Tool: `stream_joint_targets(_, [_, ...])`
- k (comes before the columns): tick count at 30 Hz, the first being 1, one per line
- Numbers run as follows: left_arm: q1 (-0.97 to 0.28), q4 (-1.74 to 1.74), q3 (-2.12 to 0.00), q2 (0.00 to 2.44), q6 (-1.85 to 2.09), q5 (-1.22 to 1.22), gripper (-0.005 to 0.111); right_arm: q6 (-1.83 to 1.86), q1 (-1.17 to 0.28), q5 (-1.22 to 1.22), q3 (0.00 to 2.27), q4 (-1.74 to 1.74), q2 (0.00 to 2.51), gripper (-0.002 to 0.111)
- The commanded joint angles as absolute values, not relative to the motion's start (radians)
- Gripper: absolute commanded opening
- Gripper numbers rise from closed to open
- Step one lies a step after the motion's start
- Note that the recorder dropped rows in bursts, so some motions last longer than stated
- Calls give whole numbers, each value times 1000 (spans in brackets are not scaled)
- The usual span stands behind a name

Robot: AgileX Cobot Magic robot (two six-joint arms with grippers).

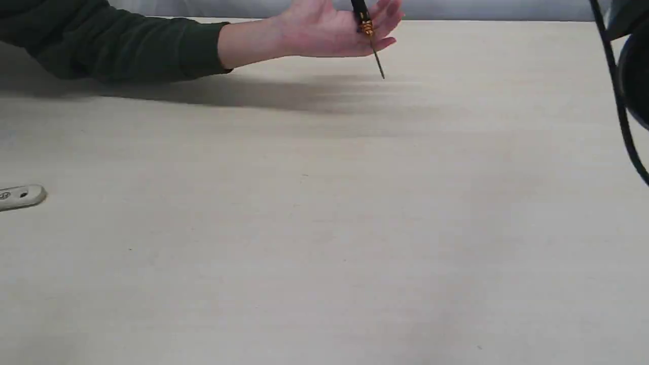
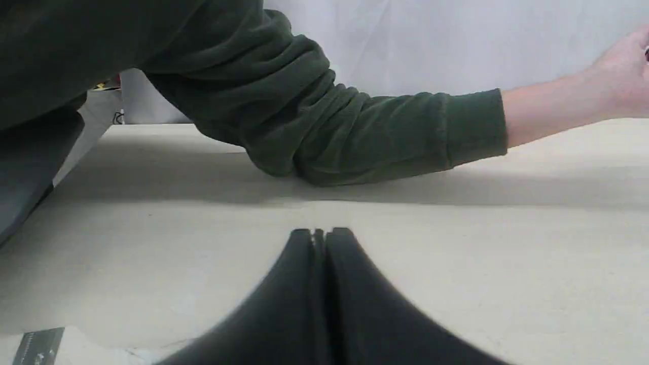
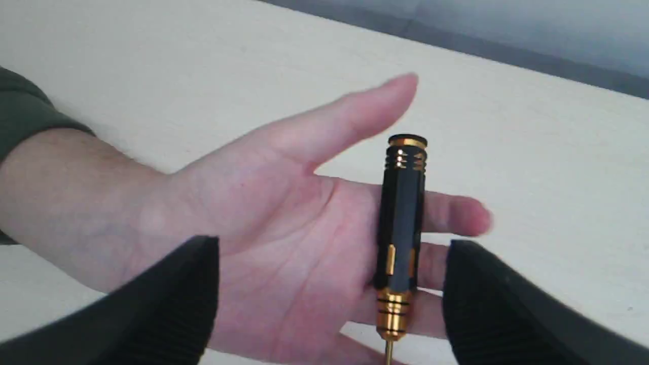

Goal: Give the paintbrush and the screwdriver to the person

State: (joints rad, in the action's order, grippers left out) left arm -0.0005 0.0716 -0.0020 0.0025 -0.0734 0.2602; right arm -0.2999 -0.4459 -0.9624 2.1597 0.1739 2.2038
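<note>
The person's open hand [image 1: 324, 30] reaches in from the far left in a dark green sleeve [image 1: 127, 45], palm up. The screwdriver [image 1: 366, 25] lies across its fingers, thin shaft pointing down past the hand. In the right wrist view the black and gold screwdriver [image 3: 403, 213] rests on the palm [image 3: 263, 213] between the spread fingers of my right gripper [image 3: 333, 243], which is open and touches neither side of it. My left gripper [image 2: 319, 233] is shut on nothing, well above the table. Only the paintbrush's handle end [image 1: 23, 196], with its hole, shows at the left edge.
The pale table [image 1: 324, 228] fills the exterior view. Black cable and part of my right arm [image 1: 621, 96] hang at the right edge. The person's sleeve [image 2: 329, 126] and forearm are held above the table just beyond my left gripper. A small grey label [image 2: 40, 344] lies near it.
</note>
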Motion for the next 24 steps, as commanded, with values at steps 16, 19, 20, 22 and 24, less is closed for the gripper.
stream_joint_targets(16, [-5, 67, 0, 0, -75, 251, 0, -225, -480, -1028, 1887, 166, 1916, 5])
stream_joint_targets(19, [-5, 67, 0, 0, -75, 251, 0, -243, -480, -967, 1743, 166, 1814, 5])
stream_joint_targets(20, [-5, 67, 0, 0, -75, 251, 0, -245, -480, -960, 1714, 166, 1784, 5])
stream_joint_targets(22, [-5, 67, 0, 0, -75, 251, 0, -245, -480, -917, 1619, 172, 1706, 5])
stream_joint_targets(24, [-5, 67, 0, 0, -75, 251, 0, -245, -480, -872, 1518, 172, 1629, 5])
